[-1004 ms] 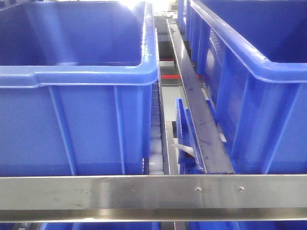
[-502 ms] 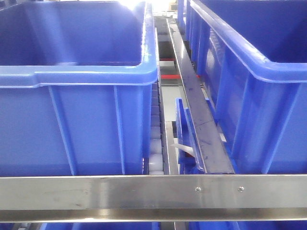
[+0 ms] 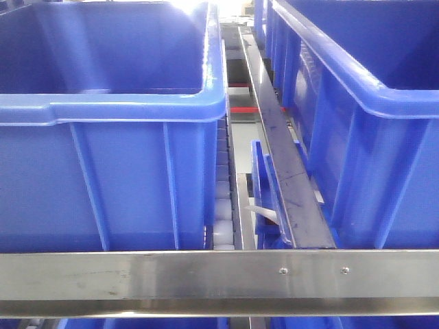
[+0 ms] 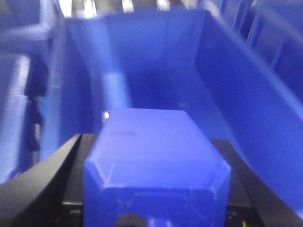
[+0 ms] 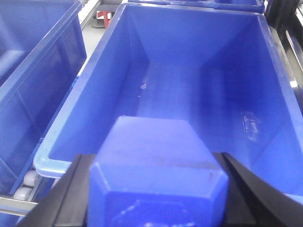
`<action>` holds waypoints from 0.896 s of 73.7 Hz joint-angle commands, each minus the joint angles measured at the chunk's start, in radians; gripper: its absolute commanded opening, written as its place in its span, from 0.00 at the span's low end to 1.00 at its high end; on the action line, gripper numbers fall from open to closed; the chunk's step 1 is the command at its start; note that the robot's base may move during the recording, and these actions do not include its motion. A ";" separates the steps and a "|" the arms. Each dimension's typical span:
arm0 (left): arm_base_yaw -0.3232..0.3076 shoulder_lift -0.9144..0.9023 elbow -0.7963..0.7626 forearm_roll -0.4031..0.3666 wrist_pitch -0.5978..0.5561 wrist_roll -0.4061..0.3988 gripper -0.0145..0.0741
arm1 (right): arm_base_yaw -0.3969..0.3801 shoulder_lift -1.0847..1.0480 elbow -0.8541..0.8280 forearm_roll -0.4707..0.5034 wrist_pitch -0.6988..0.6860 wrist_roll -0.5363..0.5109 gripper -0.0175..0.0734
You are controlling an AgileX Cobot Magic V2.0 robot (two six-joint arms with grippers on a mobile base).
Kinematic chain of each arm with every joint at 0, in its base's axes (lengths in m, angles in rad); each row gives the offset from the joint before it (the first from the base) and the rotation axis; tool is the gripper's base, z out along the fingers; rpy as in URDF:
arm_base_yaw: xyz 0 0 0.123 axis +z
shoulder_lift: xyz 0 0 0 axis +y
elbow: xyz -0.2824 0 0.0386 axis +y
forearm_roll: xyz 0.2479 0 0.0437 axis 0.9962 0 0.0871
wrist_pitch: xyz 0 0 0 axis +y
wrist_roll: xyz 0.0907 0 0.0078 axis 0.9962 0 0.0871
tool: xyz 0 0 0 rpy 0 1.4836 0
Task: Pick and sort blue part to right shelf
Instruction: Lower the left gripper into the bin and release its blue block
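Blue part clamped in right end effector, over bin; left end effector clamps another; drop pending.

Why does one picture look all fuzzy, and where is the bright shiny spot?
Left wrist view: fuzziest; the blue part and the bin behind look smeared. Right wrist view: sharper; the other blue part and the open bin have clearer edges. Front-facing view: white glare on the left bin at the top, and the steel rail shines.
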 commanded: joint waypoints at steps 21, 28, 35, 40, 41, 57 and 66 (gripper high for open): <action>-0.004 0.571 -0.317 -0.024 -0.086 0.001 0.47 | -0.003 0.017 -0.027 -0.028 -0.091 -0.008 0.42; -0.004 0.693 -0.374 -0.024 -0.084 0.001 0.47 | -0.003 0.017 -0.027 -0.028 -0.091 -0.008 0.42; -0.004 0.792 -0.419 -0.024 -0.084 0.001 0.47 | -0.003 0.017 -0.027 -0.028 -0.091 -0.008 0.42; -0.004 0.858 -0.444 -0.024 -0.084 0.001 0.47 | -0.003 0.017 -0.027 -0.028 -0.091 -0.008 0.42; -0.004 0.870 -0.449 -0.024 -0.084 0.001 0.47 | -0.003 0.017 -0.027 -0.028 -0.091 -0.008 0.42; -0.004 0.999 -0.478 -0.024 -0.098 0.001 0.47 | -0.003 0.017 -0.027 -0.028 -0.091 -0.008 0.42; -0.004 1.040 -0.478 -0.024 -0.106 0.001 0.47 | -0.003 0.017 -0.027 -0.028 -0.091 -0.008 0.42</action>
